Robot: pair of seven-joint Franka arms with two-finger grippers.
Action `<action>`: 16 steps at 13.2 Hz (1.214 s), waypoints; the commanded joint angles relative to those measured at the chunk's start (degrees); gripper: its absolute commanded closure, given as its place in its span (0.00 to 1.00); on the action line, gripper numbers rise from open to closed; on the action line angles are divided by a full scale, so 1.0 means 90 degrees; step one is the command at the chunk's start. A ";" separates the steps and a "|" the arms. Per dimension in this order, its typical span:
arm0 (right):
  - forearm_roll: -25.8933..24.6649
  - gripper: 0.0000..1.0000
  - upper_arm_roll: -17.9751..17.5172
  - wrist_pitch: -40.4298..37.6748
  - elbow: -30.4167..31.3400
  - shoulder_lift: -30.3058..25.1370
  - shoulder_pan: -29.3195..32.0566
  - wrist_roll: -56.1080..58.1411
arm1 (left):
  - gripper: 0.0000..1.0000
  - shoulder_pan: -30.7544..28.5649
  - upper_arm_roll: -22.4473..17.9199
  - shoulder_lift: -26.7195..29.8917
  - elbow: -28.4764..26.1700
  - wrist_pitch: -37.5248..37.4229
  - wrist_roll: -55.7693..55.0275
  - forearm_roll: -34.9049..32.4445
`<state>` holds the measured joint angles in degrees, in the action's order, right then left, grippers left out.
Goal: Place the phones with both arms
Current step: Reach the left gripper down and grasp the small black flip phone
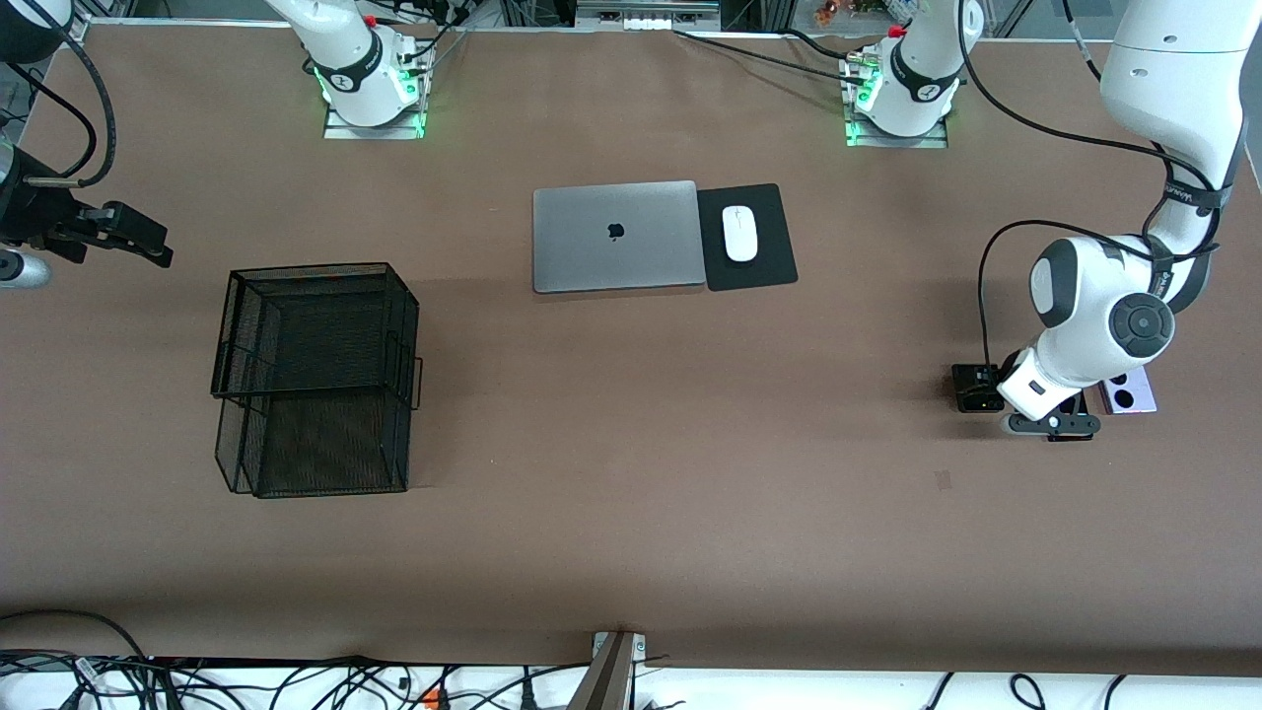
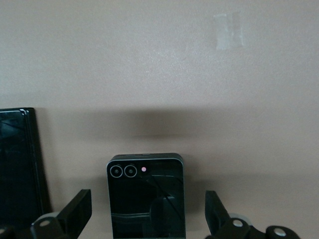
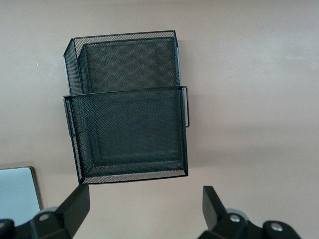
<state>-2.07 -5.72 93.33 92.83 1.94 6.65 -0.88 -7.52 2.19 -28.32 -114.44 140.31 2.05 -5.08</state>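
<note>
A black apple logo on the closed grey laptop (image 1: pixel 615 237) is the only readable mark on the table. At the left arm's end, the left gripper (image 2: pixel 148 219) hangs low with fingers spread wide and nothing between them, over a small black phone (image 2: pixel 146 195) whose twin lenses sit at the end away from the gripper, its long axis running straight out between the fingers. A long black phone (image 2: pixel 19 167) lies just beside it, parallel, past one fingertip; in the front view the arm hides most of the long one, and a lilac phone (image 1: pixel 1130 392) with two round lenses rests just outboard of the gripper. The right gripper (image 3: pixel 146 209) waits high over the table's other end, fingers wide and empty, above a black mesh basket (image 1: pixel 315 380). A white mouse (image 1: pixel 739 233) sits on a black pad (image 1: pixel 769 258) touching the laptop.
</note>
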 commanded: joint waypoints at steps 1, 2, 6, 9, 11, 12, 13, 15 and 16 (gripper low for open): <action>0.0074 0.00 -0.0087 -0.0068 -0.0002 -0.0069 0.0101 -0.0048 | 0.00 -0.0063 0.0030 0.0022 -0.0476 0.0638 0.0124 -0.0129; 0.0074 0.00 -0.0087 -0.0068 -0.0002 -0.0069 0.0101 -0.0048 | 0.00 -0.0063 0.0030 -0.0027 -0.0574 0.0834 0.0124 -0.0129; 0.0074 0.00 -0.0096 -0.0068 -0.0002 -0.0069 0.0101 -0.0048 | 0.00 -0.0102 0.0011 -0.0105 -0.0595 0.0924 0.0124 -0.0148; 0.0074 0.00 -0.0096 -0.0058 -0.0002 -0.0060 0.0101 -0.0058 | 0.00 -0.0219 -0.0009 -0.0164 -0.0595 0.1060 0.0115 -0.0441; 0.0074 0.00 -0.0106 -0.0068 -0.0011 -0.0069 0.0101 -0.0058 | 0.00 -0.0239 0.0001 -0.0213 -0.0595 0.1109 0.0114 -0.0441; 0.0074 0.00 -0.0106 -0.0058 -0.0011 -0.0060 0.0101 -0.0058 | 0.00 -0.0239 0.0001 -0.0223 -0.0595 0.1119 0.0114 -0.0441; 0.0074 0.00 -0.0096 -0.0067 -0.0002 -0.0059 0.0101 -0.0048 | 0.00 -0.0239 0.0001 -0.0252 -0.0595 0.1119 0.0105 -0.0441; 0.0074 0.00 -0.0096 -0.0068 -0.0011 -0.0059 0.0101 -0.0048 | 0.17 -0.0249 0.0010 -0.0271 -0.0595 0.1109 0.0037 -0.0412; 0.0074 0.00 -0.0096 -0.0058 -0.0011 -0.0059 0.0101 -0.0048 | 0.34 -0.0249 0.0010 -0.0272 -0.0595 0.1109 0.0027 -0.0402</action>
<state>-2.07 -5.79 93.32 92.83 1.94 6.65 -0.88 -9.33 2.11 -30.53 -119.69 149.44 2.46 -7.97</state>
